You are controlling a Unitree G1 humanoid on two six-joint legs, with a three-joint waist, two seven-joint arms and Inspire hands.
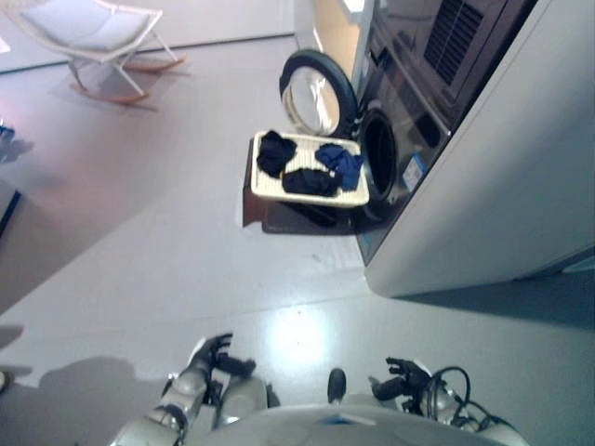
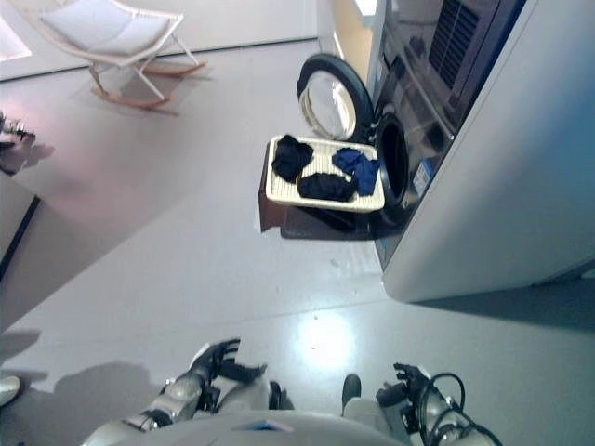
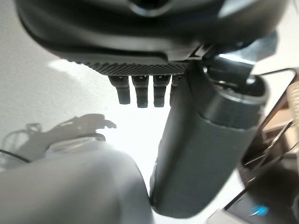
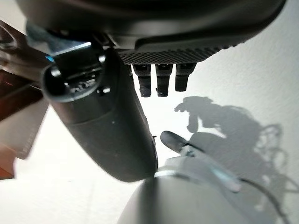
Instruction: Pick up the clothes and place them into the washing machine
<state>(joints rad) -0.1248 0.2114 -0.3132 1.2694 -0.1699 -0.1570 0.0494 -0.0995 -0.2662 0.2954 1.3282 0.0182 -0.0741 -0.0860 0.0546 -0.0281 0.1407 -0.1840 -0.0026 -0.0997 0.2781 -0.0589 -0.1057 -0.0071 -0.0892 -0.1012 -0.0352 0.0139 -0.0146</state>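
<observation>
Left to right, head views.

Far left, background: white rocking chair [image 1: 98, 32] on the floor, well apart from the work area. Not relevant.

Left hand [image 1: 216, 355]: low, close to the body, nothing in it. Wrist view shows the fingers [image 3: 140, 91] only loosely bent, thumb free. Released.

Centre: cream tray [image 1: 263, 183] resting on a dark stand [image 1: 279, 216], just in front of the machine. Three dark garments lie on it, apart from one another: black garment [image 1: 275, 151] on the left, second black garment [image 1: 310, 181] at the near middle, blue garment [image 1: 340, 163] on the right, nearest the drum.

Right of the tray: washing machine [image 1: 483, 177], round door [image 1: 318, 91] swung fully open, drum opening [image 1: 378, 155] dark and unobstructed. Cannot tell whether anything is already inside.

Right hand [image 2: 409, 383]: low by the body, empty; fingers [image 4: 161, 81] relaxed in its wrist view, holding nothing.

Judgement: the task has barely begun, with all visible clothes on the tray. Both hands are well apart from it, so the step in hand is the approach. To do it well: close in squarely on the tray, stay clear of the open door, take the blue garment first with the right hand as it has the shortest path to the drum, and gather the cloth from above so none trails. Avoid pushing on the tray rim; it looks as if it could tip off the stand.
</observation>
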